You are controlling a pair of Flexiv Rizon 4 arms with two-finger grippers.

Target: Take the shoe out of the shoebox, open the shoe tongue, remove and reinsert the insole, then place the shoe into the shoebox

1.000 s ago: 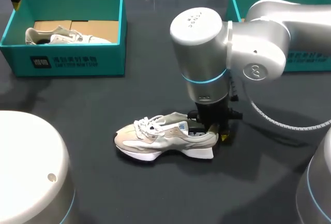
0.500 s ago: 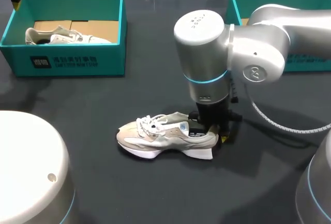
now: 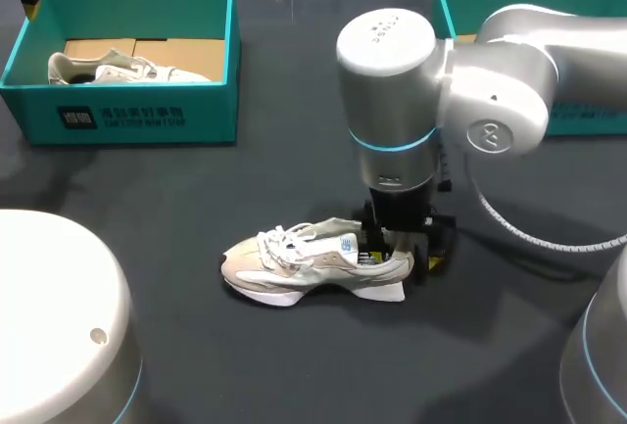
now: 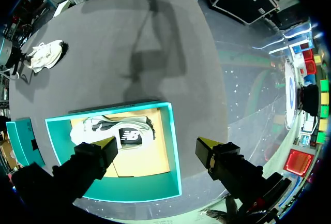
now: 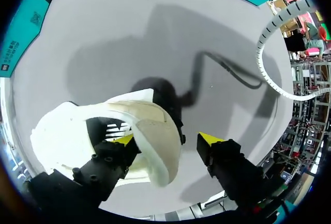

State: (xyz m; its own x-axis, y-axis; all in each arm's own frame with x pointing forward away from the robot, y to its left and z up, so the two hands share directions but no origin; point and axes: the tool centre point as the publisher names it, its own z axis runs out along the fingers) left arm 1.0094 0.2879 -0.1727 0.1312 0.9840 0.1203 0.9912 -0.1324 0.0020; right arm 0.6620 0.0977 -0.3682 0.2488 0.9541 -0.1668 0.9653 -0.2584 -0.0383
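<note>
Near the middle of the dark grey tabletop [image 3: 245, 365], a beige-and-white lace-up sneaker [image 3: 313, 265] stands on its sole. At its heel the right pincer [image 5: 166, 139] is spread, one finger inside the opening, the other outside and just clear of the heel. Well apart, the left pincer [image 4: 158, 143] hangs spread wide above a teal cardboard shoebox [image 4: 173, 151] holding a second pale sneaker [image 4: 121, 131].

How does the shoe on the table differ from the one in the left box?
The table shoe stands upright on the table; the boxed shoe lies in the left box. The table shoe has the right hand at its heel, one finger inside its opening; the boxed shoe is untouched, the open left hand above its box. Both are pale lace-up sneakers.
</note>
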